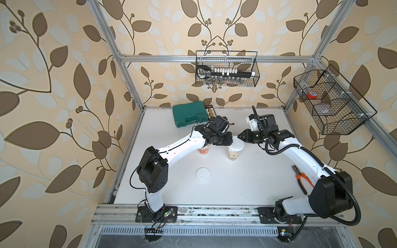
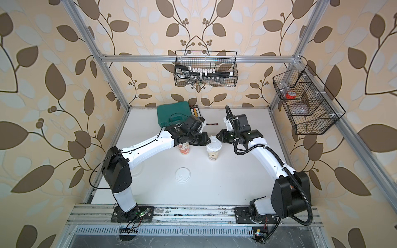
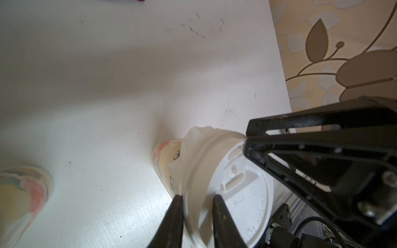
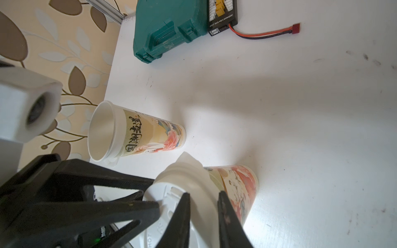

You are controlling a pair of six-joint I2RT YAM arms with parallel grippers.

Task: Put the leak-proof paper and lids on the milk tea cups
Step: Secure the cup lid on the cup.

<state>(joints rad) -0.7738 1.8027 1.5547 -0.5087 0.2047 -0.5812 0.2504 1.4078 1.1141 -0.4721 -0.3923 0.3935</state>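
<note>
Thin film is trapped under the white lid (image 3: 242, 193) of one milk tea cup.
The leak-proof paper (image 3: 194, 134) sits crumpled between the lid and the lidded cup (image 1: 232, 155), mid-desk (image 1: 236, 182); the open cup (image 4: 133, 133) stands beside it. The left tool (image 3: 197, 197) is clamped on the lid skirt. The right tool (image 4: 203, 195) straddles the opposite skirt, contact not discernible. The film is judged light, limp and tear-prone: grip its free edge gently.

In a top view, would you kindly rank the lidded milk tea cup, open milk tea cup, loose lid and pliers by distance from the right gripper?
1. lidded milk tea cup, at the right gripper.
2. open milk tea cup, under the left arm.
3. loose lid, nearer the front.
4. pliers, by right arm's base.
</note>
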